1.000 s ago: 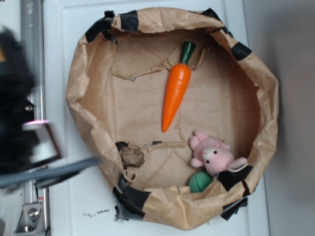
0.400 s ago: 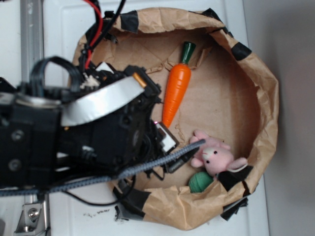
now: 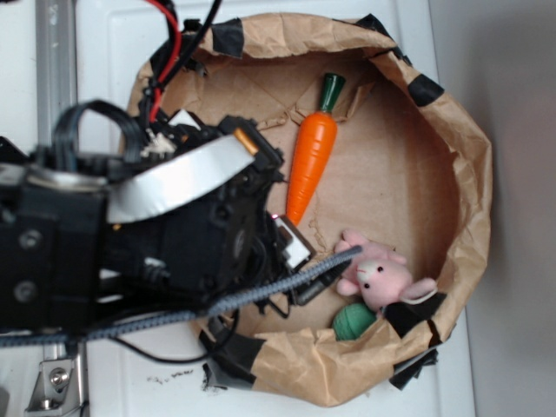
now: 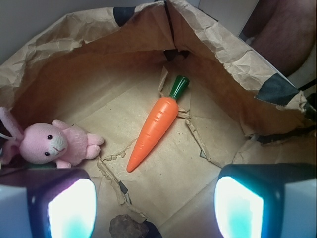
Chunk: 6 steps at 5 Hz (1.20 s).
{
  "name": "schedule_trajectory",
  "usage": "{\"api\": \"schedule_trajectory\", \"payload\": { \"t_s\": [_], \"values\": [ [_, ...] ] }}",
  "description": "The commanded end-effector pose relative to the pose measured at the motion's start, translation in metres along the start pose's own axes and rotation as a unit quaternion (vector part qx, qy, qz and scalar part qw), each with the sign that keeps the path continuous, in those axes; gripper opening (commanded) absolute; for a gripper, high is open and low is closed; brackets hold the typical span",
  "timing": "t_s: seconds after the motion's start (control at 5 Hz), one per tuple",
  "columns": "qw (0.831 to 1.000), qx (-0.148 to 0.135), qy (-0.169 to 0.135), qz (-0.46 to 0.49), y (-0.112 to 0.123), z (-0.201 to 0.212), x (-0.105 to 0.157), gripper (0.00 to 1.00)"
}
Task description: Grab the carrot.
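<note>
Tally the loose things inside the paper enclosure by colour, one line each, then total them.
Orange: 1, glossy plastic toy carrot
Pink: 1, plush bunny
Green: 1, small ball
Brown: 1, rough lump
Total: 4

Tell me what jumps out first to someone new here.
The glossy orange plastic toy carrot with a dark green stem cap lies alone mid-floor in the crumpled brown paper bin. A pink plush bunny sits off by the wall. The black robot arm looms over the bin's edge, jaws spread wide.
</note>
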<state>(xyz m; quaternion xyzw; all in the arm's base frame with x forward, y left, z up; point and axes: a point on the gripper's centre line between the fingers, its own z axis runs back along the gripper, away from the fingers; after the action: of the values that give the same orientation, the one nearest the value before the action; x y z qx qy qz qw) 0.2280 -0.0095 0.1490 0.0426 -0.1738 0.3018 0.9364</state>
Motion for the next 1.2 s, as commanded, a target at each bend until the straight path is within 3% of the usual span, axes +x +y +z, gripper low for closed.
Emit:
{"api": "schedule_trajectory", "payload": {
  "t_s": [0.0, 0.4, 0.6, 0.8, 1.0],
  "values": [
    [0.996, 0.035, -0.034, 0.079, 0.017, -0.087, 0.020, 1.00],
    [0.994, 0.042, -0.008, 0.104, 0.025, -0.115, 0.032, 1.00],
    [0.995, 0.023, -0.003, 0.092, 0.019, -0.133, 0.033, 1.00],
    [0.997, 0.026, -0.006, 0.075, 0.015, -0.150, 0.033, 0.67],
    [0.997, 0.027, -0.012, 0.072, 0.013, -0.144, 0.039, 0.00]
  ]
}}
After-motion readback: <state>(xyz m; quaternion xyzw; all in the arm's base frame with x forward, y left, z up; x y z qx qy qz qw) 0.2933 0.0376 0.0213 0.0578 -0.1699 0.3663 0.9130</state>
